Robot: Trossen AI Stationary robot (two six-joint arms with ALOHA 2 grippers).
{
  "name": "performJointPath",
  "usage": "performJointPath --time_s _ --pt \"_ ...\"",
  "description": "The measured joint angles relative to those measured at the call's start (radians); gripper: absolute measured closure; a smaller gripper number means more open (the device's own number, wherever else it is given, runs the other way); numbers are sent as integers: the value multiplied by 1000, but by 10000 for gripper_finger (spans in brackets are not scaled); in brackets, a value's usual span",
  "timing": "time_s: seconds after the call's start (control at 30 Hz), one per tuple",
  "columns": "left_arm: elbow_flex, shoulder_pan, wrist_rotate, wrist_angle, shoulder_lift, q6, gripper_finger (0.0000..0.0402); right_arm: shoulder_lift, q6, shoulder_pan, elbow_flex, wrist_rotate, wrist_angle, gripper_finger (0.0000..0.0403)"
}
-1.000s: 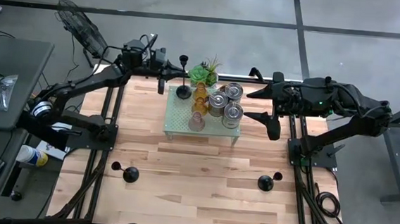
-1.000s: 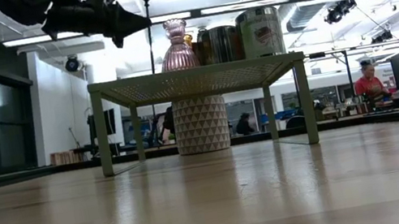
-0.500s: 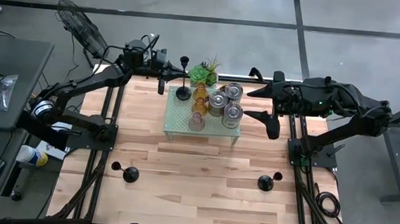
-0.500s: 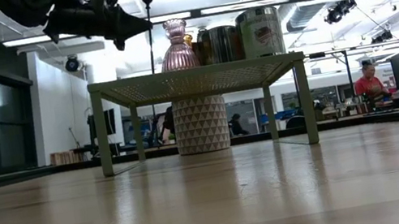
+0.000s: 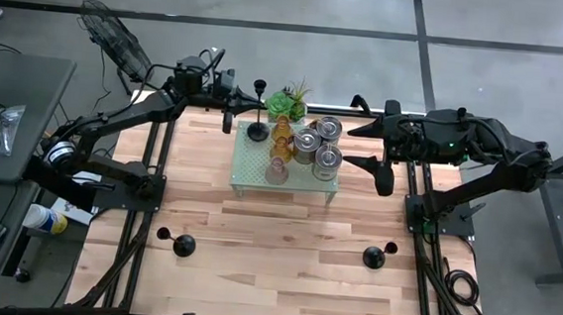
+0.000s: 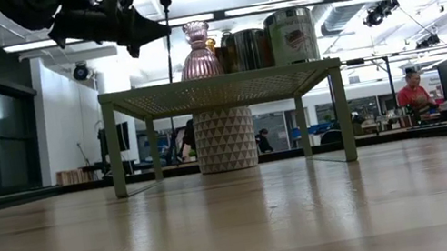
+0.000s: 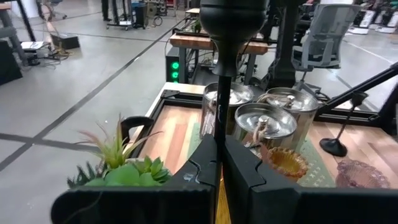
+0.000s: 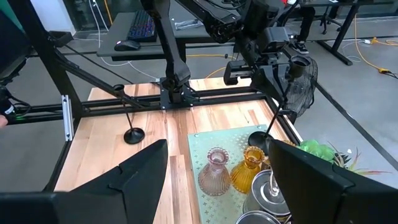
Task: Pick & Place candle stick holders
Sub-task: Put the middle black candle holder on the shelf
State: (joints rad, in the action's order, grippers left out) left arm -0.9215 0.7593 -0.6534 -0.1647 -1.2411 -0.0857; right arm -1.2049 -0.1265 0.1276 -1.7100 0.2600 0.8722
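The left gripper (image 7: 219, 163) pinched a black holder (image 5: 258, 128) at the stand's (image 5: 250, 175) far-left corner; two black holders (image 5: 185, 245) awaited on the bench (image 5: 274, 266), right gripper (image 5: 381, 150) spread.

The left gripper (image 5: 238, 102) is at the stem of a black holder (image 5: 258, 128) standing on the stand's (image 5: 251, 170) far left corner. The plant (image 5: 286, 104), two amber holders (image 5: 281, 146), a pink one (image 5: 277, 170) and three silvery ones (image 5: 327, 162) crowd the stand. The right gripper (image 5: 370, 147) hangs spread beside it. Two more black holders (image 5: 185, 245) (image 5: 375, 257) stand on the table (image 5: 273, 276).

holders (image 5: 314, 142) on stand (image 5: 250, 177) | plant (image 5: 287, 104) behind | table (image 5: 275, 256) under
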Motion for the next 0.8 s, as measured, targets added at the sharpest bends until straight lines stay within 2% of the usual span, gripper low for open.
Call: performJointPath --time_s 0.8 --pt "-1 0 17 38 0 -16 397 0 0 0 0 0 0 131"
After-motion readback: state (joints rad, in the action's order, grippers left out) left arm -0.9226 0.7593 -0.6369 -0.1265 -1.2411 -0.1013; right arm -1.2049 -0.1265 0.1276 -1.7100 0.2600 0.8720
